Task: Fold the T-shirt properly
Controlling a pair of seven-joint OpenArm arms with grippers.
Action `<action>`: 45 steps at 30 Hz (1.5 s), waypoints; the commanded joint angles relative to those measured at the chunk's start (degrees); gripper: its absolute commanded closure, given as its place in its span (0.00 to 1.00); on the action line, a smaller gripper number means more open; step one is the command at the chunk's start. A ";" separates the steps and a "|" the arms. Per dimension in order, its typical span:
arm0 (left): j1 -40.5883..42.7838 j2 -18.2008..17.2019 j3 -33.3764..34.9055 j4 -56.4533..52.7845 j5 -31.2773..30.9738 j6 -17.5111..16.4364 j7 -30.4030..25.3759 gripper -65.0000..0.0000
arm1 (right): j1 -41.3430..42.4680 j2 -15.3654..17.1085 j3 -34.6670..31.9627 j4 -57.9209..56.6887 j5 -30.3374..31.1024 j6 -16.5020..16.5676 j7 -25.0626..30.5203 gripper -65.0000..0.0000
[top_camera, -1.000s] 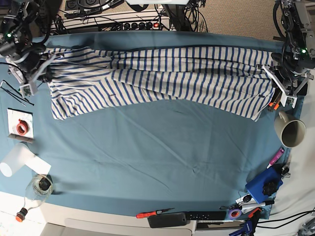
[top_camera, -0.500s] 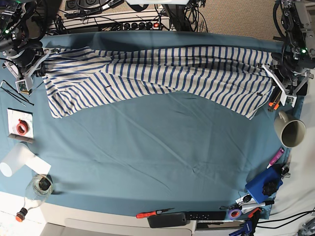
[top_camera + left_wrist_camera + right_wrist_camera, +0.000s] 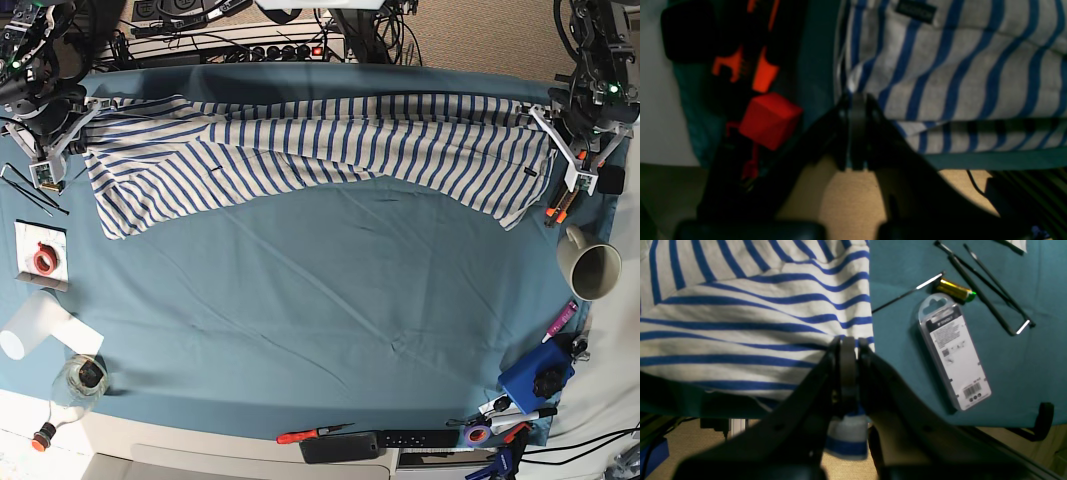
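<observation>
Only the right wrist view is showing a clear blister pack [image 3: 953, 353] at 3 o'clock. The cream, blue-striped cotton T-shirt [image 3: 320, 150] is lying stretched along the teal tabletop [image 3: 320, 320] toward 12 o'clock, right fingers [image 3: 848, 350] and left fingers [image 3: 857, 100] pinching opposite ends.
</observation>
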 commanded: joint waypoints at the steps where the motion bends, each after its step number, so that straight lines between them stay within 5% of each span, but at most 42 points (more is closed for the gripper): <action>1: -0.11 -0.76 -0.44 0.98 0.28 0.15 -0.48 1.00 | -0.02 0.96 0.59 0.94 -1.05 -0.26 0.63 1.00; 9: -0.13 0.17 -0.44 0.98 -0.04 -2.23 -0.70 1.00 | 0.00 0.98 0.59 0.94 -0.48 1.86 0.85 1.00; 13: -0.11 0.98 -0.44 0.98 0.02 -2.08 -2.36 0.66 | 0.00 0.98 0.59 0.94 2.71 4.66 0.90 0.87; 15: -0.11 0.94 -0.44 0.98 0.04 -1.97 -2.78 0.57 | 0.00 0.98 0.59 0.94 3.23 5.57 1.25 0.78; 27: -0.13 0.94 -0.44 3.61 -2.73 -2.01 -3.04 0.56 | 0.17 1.14 0.61 0.94 8.20 6.21 2.43 0.75; 35: -0.15 0.96 -0.44 4.20 -3.48 -1.99 -5.53 0.56 | 0.46 1.11 0.59 0.94 5.81 6.45 8.94 0.75; 45: -1.36 0.96 -0.44 -1.33 -6.47 -2.43 -4.94 0.56 | 4.17 1.11 0.59 0.94 2.64 3.89 9.01 0.75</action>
